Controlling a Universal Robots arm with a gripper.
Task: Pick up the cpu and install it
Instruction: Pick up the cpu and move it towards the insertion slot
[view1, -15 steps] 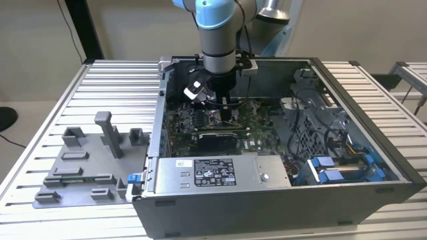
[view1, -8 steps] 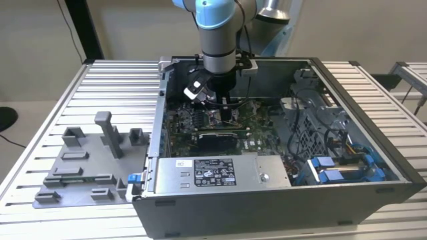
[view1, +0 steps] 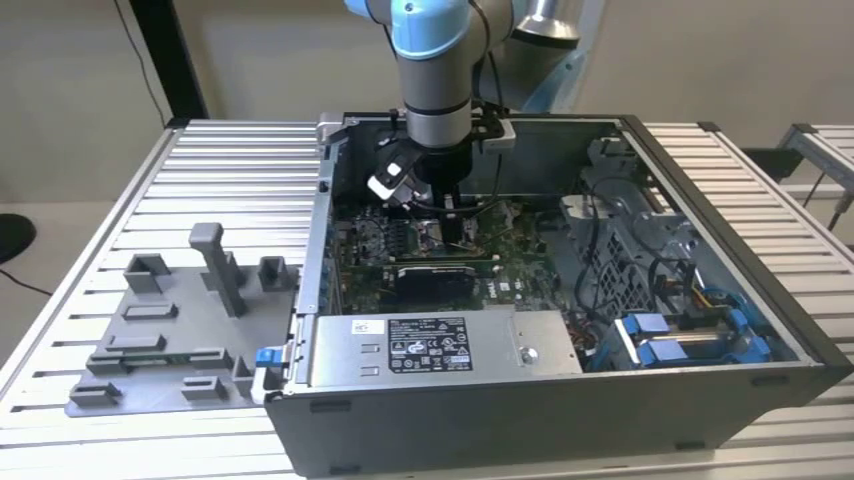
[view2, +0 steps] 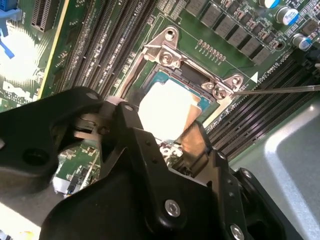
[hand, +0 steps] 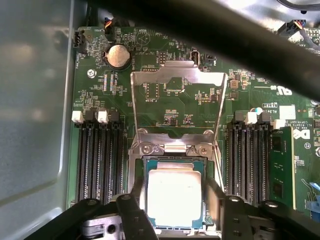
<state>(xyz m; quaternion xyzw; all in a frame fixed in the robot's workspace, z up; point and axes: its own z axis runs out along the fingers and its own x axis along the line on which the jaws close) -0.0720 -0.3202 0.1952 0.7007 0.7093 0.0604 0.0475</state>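
Observation:
The cpu (hand: 174, 197), a flat square chip with a pale silver top, lies within the metal socket frame (hand: 172, 147) on the green motherboard. My gripper (hand: 175, 202) stands right over it, with a finger against each of two opposite edges, shut on the chip. The second wrist view shows the cpu (view2: 167, 112) partly covered by the black gripper (view2: 155, 125) body. Whether the chip rests fully in the socket I cannot tell. In the exterior view the gripper (view1: 454, 215) reaches down into the open computer case (view1: 747, 270).
The socket's load plate (hand: 177, 75) stands flipped open beyond the socket. Memory slots (hand: 100, 160) run along both sides. A power supply (view1: 441, 345) and blue drive caddies (view1: 681, 335) fill the case's front. A grey fixture (view1: 174, 320) lies on the slatted table at the exterior view's left.

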